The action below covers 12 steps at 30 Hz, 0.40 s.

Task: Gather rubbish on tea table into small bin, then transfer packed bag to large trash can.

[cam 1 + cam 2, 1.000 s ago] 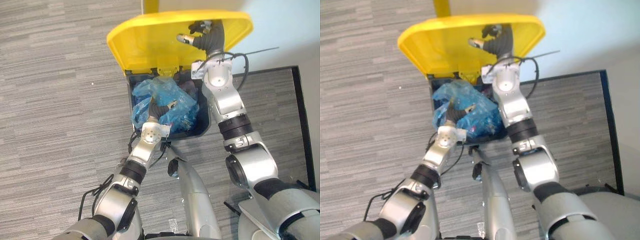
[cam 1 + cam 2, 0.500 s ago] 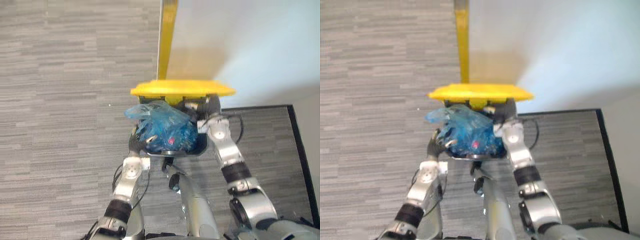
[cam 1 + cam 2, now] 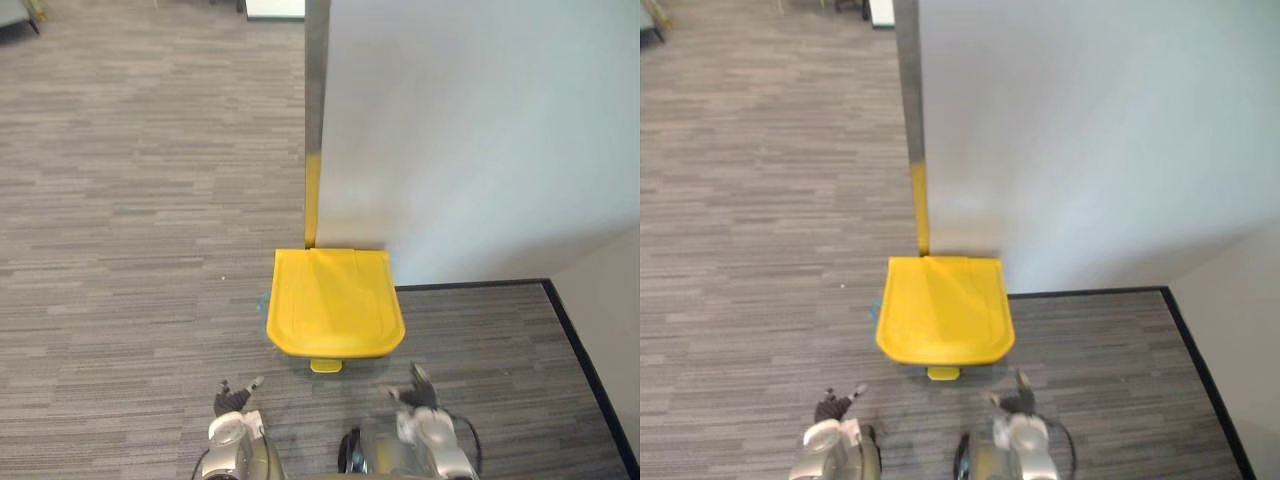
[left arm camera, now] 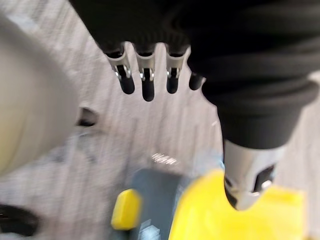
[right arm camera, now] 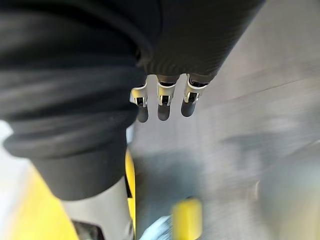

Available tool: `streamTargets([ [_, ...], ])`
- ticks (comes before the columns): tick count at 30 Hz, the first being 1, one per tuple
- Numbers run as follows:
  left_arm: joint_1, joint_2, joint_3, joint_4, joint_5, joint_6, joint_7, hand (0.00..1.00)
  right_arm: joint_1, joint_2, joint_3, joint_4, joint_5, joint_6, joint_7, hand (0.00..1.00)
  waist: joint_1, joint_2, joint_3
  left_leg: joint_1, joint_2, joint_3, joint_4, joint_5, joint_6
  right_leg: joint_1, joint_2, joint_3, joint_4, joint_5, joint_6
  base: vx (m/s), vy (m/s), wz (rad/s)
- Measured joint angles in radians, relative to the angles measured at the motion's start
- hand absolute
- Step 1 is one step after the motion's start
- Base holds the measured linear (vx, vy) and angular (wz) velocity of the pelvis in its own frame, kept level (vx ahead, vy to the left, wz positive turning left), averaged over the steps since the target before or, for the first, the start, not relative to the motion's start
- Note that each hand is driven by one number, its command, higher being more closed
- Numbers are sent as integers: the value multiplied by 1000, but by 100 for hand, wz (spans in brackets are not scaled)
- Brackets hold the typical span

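Note:
The large trash can stands on the carpet with its yellow lid (image 3: 335, 315) lying flat and closed. Its yellow pedal (image 3: 325, 366) juts out at the front. A sliver of blue bag (image 3: 263, 300) peeks out at the can's left edge. My left hand (image 3: 236, 398) hangs in front of the can to the left, fingers (image 4: 145, 80) straight, holding nothing. Off the can's front right corner, my right hand (image 3: 416, 388) is also open and empty, its fingers (image 5: 162, 102) extended. Both wrist views look past the fingers at the lid (image 4: 235, 215) and the pedal (image 5: 187, 220).
A pale wall panel (image 3: 470, 130) rises right behind the can, edged by a metal post with a yellow lower part (image 3: 312, 215). A black strip (image 3: 470, 285) runs along the wall's foot and down the right. Grey carpet (image 3: 130, 230) spreads to the left.
The yellow lid has dropped shut over the blue bag. Both hands have come off the can and drawn back, empty. The camera has pulled back and up, so the can looks smaller.

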Motion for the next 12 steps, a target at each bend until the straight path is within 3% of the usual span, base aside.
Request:
streamTargets([
  [5,12,-1,36,50,1,-3,-3,0,1,-7,-22,67,-2,2,1,0,0,1,-54,83,-20,32,-161,74,7,39,9,19,-113,64,15,-33,32,-10],
  [12,8,0,68,103,1,-10,-6,0,-31,-19,-88,130,1,6,3,0,-1,19,-61,137,-78,67,-235,110,15,108,-34,45,-216,129,63,23,136,-5],
])
